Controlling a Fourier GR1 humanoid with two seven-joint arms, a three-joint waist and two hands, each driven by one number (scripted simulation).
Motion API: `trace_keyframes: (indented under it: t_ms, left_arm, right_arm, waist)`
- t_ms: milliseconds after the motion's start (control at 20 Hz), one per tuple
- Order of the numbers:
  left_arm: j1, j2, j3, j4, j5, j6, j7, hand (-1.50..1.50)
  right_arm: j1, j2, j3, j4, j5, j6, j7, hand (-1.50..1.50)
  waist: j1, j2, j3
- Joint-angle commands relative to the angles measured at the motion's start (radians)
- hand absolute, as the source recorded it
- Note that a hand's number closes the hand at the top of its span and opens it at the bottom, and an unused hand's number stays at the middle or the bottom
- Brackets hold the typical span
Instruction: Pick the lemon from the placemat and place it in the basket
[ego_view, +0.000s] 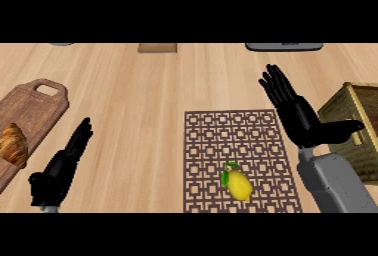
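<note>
Lemon (238, 184) lies on placemat (240, 160), near its front edge. Right hand (295, 107) above mat's right edge, fingers straight, holding nothing. Basket (353, 122) at right. Left hand (59, 167) rests open at lower left.

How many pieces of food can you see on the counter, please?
2: a lemon lying on the placemat, near its front edge, and a croissant on the cutting board at the left. The basket's inside is hidden.
</note>
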Motion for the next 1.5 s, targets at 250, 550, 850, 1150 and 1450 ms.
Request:
trace_keyframes:
  t_ms: [250, 550, 850, 1150, 1450]
  left_arm:
    - [0.049, -0.059, 0.004, 0.143, 0.093, -0.01, 0.208, 0.0]
    - [0.071, -0.03, 0.038, 0.142, 0.116, -0.01, 0.269, 0.0]
    - [0.105, -0.046, 0.032, 0.129, 0.122, -0.004, 0.282, 0.0]
    - [0.108, -0.051, 0.036, 0.103, 0.119, 0.016, 0.308, 0.0]
    - [0.106, -0.05, 0.032, 0.096, 0.107, 0.009, 0.292, 0.0]
  right_arm:
    - [-0.181, 0.106, 0.262, -0.116, -0.072, 0.339, 0.091, 1.5]
    - [-0.005, 0.149, 0.649, -0.327, 0.256, 0.297, 0.043, -1.5]
    - [-0.092, 0.001, 0.626, -0.468, 0.585, 0.135, 0.196, -1.5]
    - [-0.312, -0.161, 0.476, -0.626, 0.697, 0.246, 0.421, -1.5]
    - [-0.484, -0.352, 0.285, -0.718, 0.492, 0.548, 0.538, -1.5]
  waist:
    - [0.071, 0.018, -0.006]
    - [-0.003, -0.008, -0.005]
    - [-0.036, -0.018, -0.007]
    - [-0.028, -0.011, -0.008]
    - [-0.015, -0.002, -0.009]
